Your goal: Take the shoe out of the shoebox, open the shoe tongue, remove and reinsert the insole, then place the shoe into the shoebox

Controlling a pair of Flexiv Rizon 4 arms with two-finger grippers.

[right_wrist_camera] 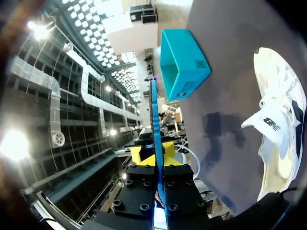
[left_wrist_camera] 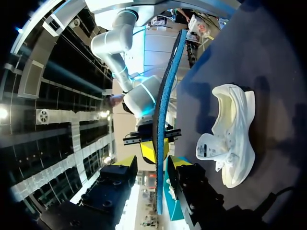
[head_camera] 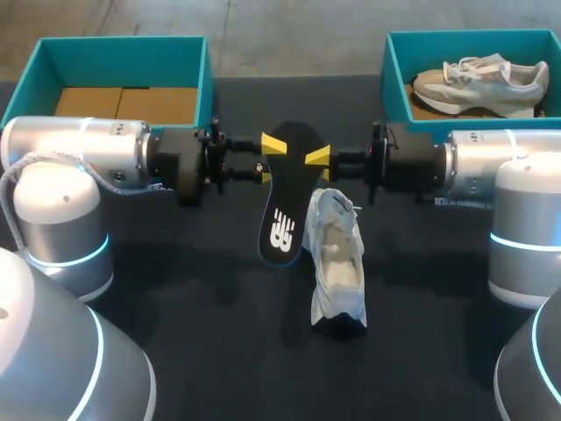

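A black insole (head_camera: pixel 282 206) hangs above the table's middle, over the black cloth. My right gripper (head_camera: pixel 316 158) is shut on its far end from the right; its fingers (right_wrist_camera: pixel 157 160) pinch the insole's blue edge (right_wrist_camera: pixel 154 124). My left gripper (head_camera: pixel 269 160) faces it from the left and is open. The insole (left_wrist_camera: pixel 165 96) passes between its fingers (left_wrist_camera: pixel 152 165), with a gap showing on one side. The white shoe (head_camera: pixel 337 263) stands on the table just right of the insole, opening upward (left_wrist_camera: pixel 230 139) (right_wrist_camera: pixel 278 129).
A teal shoebox (head_camera: pixel 394 79) at the back right holds a grey-and-white shoe (head_camera: pixel 480 77). Another teal box (head_camera: pixel 207 79) (right_wrist_camera: pixel 182 57) at the back left has brown cardboard inside. Both arms lie across the table just in front of the boxes.
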